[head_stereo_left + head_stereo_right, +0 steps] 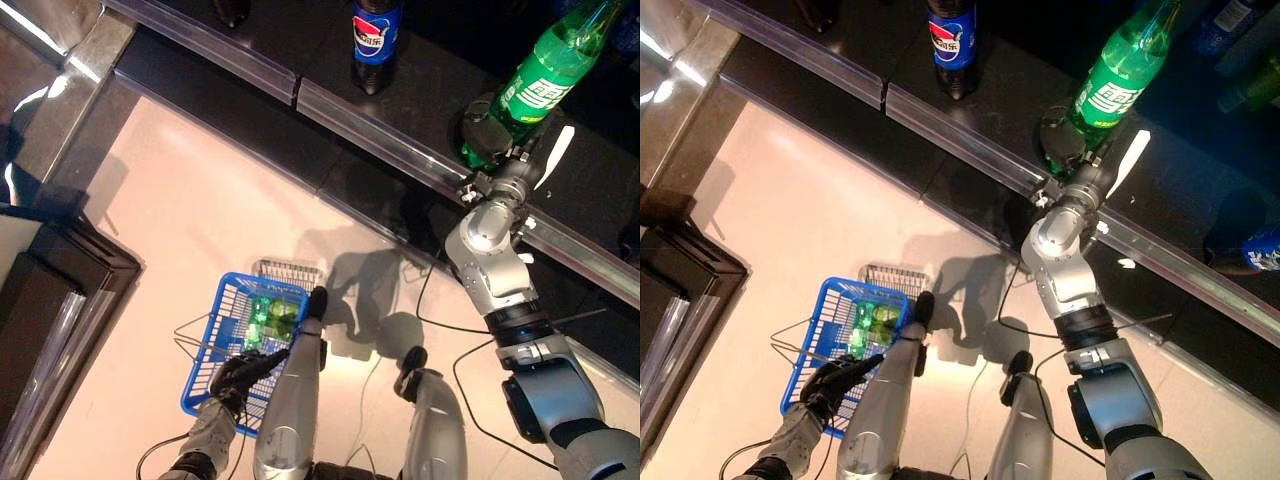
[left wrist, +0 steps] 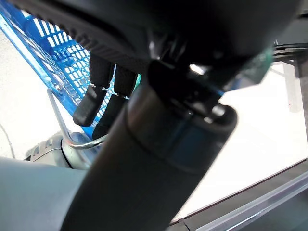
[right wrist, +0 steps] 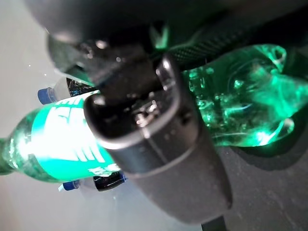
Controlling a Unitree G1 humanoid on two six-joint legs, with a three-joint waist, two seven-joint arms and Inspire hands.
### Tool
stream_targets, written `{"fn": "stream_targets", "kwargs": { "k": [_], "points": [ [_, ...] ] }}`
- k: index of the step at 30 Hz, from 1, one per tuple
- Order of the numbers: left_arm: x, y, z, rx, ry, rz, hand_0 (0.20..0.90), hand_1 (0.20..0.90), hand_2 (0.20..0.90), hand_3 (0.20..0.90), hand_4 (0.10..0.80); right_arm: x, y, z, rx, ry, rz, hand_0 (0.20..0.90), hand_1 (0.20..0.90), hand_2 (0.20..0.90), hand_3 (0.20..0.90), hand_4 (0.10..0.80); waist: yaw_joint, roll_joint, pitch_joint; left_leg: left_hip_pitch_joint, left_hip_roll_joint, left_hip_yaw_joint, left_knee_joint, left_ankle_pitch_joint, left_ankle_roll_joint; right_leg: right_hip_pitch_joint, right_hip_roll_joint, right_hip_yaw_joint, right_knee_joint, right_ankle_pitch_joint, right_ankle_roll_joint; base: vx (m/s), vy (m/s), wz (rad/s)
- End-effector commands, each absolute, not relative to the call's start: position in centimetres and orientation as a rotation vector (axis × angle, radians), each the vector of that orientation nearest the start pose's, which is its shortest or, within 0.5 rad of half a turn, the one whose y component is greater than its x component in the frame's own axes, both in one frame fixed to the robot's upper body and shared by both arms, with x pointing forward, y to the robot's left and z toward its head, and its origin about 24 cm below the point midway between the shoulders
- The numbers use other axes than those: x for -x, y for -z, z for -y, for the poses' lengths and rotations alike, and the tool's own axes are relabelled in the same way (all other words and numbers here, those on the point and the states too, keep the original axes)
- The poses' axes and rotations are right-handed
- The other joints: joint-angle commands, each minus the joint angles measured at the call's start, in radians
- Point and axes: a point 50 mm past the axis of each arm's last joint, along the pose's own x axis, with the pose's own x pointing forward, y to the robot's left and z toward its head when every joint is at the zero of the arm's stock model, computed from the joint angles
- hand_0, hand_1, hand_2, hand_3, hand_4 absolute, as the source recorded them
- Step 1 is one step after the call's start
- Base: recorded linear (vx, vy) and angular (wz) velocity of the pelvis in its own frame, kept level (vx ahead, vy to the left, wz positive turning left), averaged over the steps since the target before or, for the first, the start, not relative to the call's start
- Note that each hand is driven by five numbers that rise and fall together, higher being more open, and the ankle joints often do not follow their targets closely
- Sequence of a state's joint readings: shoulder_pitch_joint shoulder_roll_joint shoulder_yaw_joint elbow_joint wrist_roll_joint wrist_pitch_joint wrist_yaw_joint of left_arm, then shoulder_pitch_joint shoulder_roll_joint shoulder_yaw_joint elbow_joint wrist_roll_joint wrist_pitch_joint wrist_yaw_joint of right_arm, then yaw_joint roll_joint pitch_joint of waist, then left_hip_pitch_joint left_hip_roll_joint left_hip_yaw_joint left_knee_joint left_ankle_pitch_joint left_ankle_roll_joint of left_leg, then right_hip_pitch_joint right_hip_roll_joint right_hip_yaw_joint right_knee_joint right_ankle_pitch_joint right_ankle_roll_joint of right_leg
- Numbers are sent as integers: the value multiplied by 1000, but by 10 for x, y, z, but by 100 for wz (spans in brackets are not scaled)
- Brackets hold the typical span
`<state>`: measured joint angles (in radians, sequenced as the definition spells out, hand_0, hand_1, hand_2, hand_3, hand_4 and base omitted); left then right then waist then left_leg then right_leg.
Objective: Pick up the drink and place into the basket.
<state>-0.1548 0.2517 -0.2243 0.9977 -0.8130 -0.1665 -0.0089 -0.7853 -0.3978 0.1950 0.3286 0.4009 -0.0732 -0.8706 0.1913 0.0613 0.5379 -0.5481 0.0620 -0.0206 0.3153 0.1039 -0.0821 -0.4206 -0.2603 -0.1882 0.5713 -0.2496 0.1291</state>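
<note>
A green drink bottle (image 1: 545, 75) leans tilted on the dark shelf (image 1: 420, 110) at the upper right. My right hand (image 1: 487, 130) is curled round its lower part; in the right wrist view its fingers (image 3: 159, 144) wrap across the green bottle (image 3: 53, 144). My left hand (image 1: 240, 375) is shut on the thin wire handles (image 2: 57, 115) of the blue basket (image 1: 215, 330), which hangs low at the left above the floor. Green drinks (image 1: 270, 315) lie inside the basket.
A dark cola bottle with a blue label (image 1: 375, 40) stands on the shelf further left. A shiny rail (image 1: 380, 125) runs along the shelf's front edge. A dark cabinet (image 1: 50, 290) stands at the left. More blue-capped bottles (image 3: 45, 94) stand behind the green one.
</note>
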Motion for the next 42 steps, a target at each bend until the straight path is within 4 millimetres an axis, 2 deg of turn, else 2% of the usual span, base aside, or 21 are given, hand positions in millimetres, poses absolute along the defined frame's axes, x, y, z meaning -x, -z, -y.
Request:
{"fn": "stream_targets", "kwargs": {
  "k": [1, 7, 12, 14, 18, 22, 25, 32, 42],
  "points": [
    [-195, 107, -212, 323, -192, -613, 300, 300, 300, 200, 100, -336, -297, 203, -165, 633, 833, 300, 300, 300, 200, 100, 9, 15, -18, 35, -24, -42, 67, -93, 44, 7, 4, -15, -56, 137, -63, -53, -8, 2],
    [-207, 90, -209, 360, -153, -462, 300, 300, 300, 200, 100, -320, -303, 190, 3, 546, 951, 300, 300, 300, 200, 100, -6, 17, -18, 62, -24, -42, 68, -98, 43, 17, 12, -9, -27, 118, -74, -71, 8, 2],
    [-215, 74, -210, 388, -146, -339, 300, 300, 300, 200, 100, -302, -290, 175, 87, 413, 1011, 300, 300, 300, 200, 100, -28, 13, -18, 106, -18, -35, 48, -92, 37, 45, 18, -5, -19, 104, -80, -58, 30, 0],
    [-218, 61, -214, 400, -138, -250, 300, 300, 300, 200, 100, -288, -286, 169, 145, 327, 1048, 300, 300, 300, 200, 100, -40, 12, -18, 134, -14, -32, 34, -85, 29, 70, 25, -2, -20, 97, -84, -97, 30, -1],
    [-224, 45, -218, 418, -117, -141, 300, 300, 300, 200, 100, -276, -280, 160, 121, 192, 1051, 300, 300, 300, 200, 100, -47, 7, -18, 172, -3, -26, 17, -77, 19, 104, 29, -5, -18, 86, -89, -68, 3, 1],
    [-232, 17, -219, 461, -59, -3, 300, 300, 300, 200, 100, -265, -268, 142, 55, -24, 1006, 300, 300, 300, 200, 100, -42, 5, -37, 220, 8, -27, -12, -64, 9, 159, 38, -16, -31, 78, -97, -41, -4, -2],
    [-234, 7, -218, 453, -34, 43, 300, 300, 300, 200, 100, -263, -265, 136, 25, -86, 982, 300, 300, 300, 200, 100, -37, 5, -44, 234, 8, -29, -23, -61, 8, 177, 40, -23, -36, 75, -99, -13, -9, 0],
    [-239, -48, -212, 368, 127, 235, 300, 300, 300, 200, 100, -260, -242, 102, -8, -320, 840, 300, 300, 300, 200, 100, 27, 8, -76, 267, -5, -68, -43, -48, 2, 251, 43, -73, -38, 51, -110, -15, -56, 14],
    [-235, -89, -199, 264, 304, 352, 300, 300, 300, 200, 100, -265, -226, 73, -10, -435, 744, 300, 300, 300, 200, 100, 105, 15, -104, 303, -37, -128, -83, -33, 2, 331, 38, -138, -90, 52, -104, 14, -36, 26]
  ]
}}
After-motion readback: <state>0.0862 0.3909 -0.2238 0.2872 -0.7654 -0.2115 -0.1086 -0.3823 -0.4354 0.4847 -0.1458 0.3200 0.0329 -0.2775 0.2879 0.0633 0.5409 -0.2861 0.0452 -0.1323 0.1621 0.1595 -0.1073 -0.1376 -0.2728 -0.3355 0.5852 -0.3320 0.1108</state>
